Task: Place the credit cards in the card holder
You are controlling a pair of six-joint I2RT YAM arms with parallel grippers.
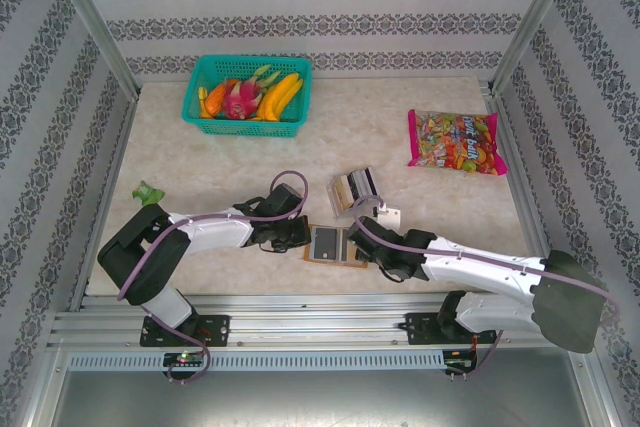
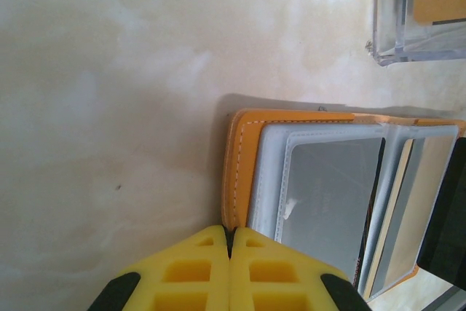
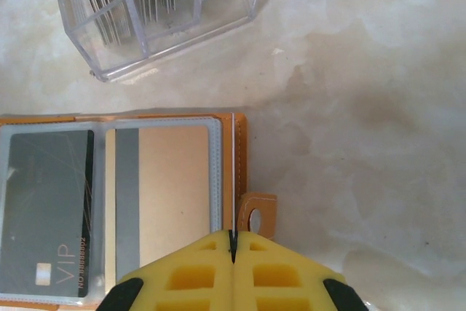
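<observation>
The orange-brown card holder (image 1: 335, 245) lies open and flat between my grippers. Its clear sleeves hold a dark VIP card (image 3: 47, 209) and a beige card with a grey stripe (image 3: 167, 194). In the left wrist view the dark card looks grey (image 2: 331, 194). My left gripper (image 2: 231, 232) is shut, with its tips on the holder's left orange edge (image 2: 244, 151). My right gripper (image 3: 233, 237) is shut on a thin white credit card (image 3: 232, 172), seen edge-on along the holder's right edge beside the snap tab (image 3: 258, 215).
A clear plastic box (image 1: 355, 190) of more cards stands just behind the holder. A teal fruit basket (image 1: 248, 97) is at the back left, a candy bag (image 1: 455, 142) at the back right, and a small green object (image 1: 148, 190) at the left.
</observation>
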